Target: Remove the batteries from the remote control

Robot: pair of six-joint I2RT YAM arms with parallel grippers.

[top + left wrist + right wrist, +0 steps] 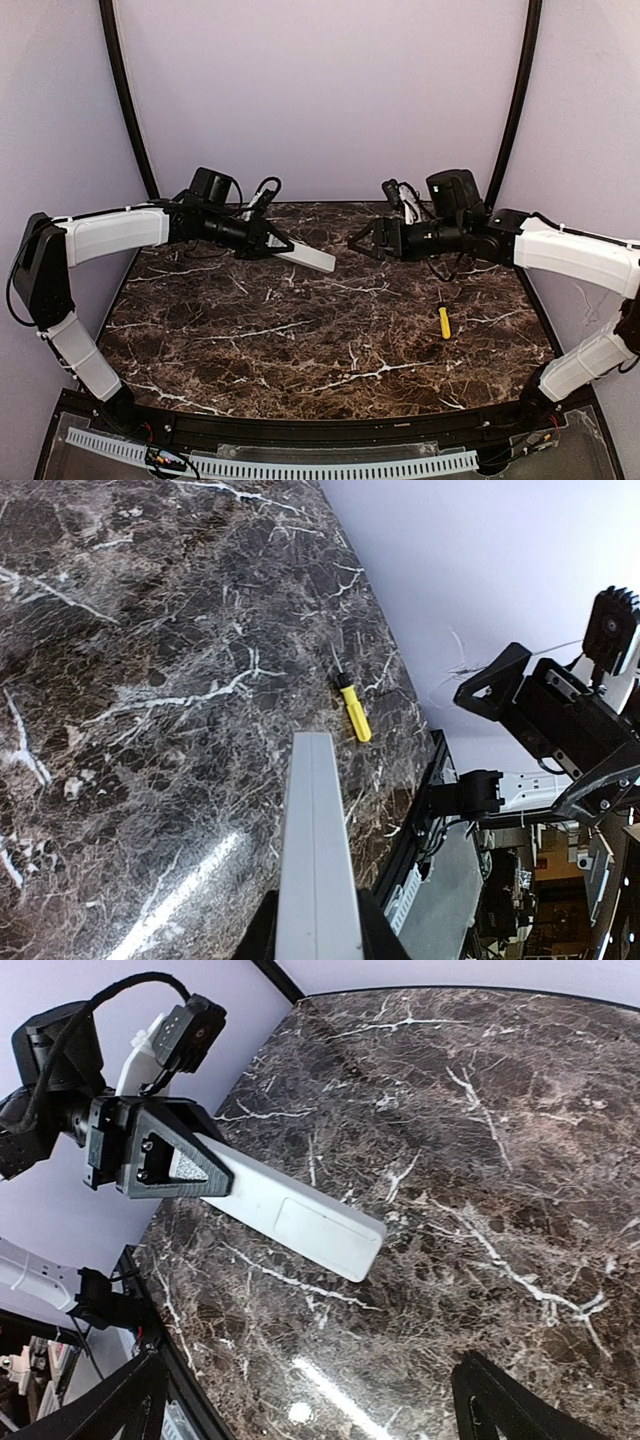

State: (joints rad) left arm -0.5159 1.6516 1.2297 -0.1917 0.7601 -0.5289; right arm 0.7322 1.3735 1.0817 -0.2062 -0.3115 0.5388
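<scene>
The left tool (277, 246) is clamped on one end of the remote control (305, 258), holding the slim white bar in the air above the dark marbled counter (300, 340), over its far left-centre part. The remote's free end slants right and slightly down, toward the right tool (358, 240), with a clear gap between them. From the right wrist view, the face of the remote turned that way is plain white with the outline of a rectangular panel (312, 1226) near the free end. The right tool hovers over the far right-centre of the counter, its jaws wide apart and gripping nothing. A yellow-handled screwdriver (444, 320) lies on the counter to the right, nearer than both tools.
</scene>
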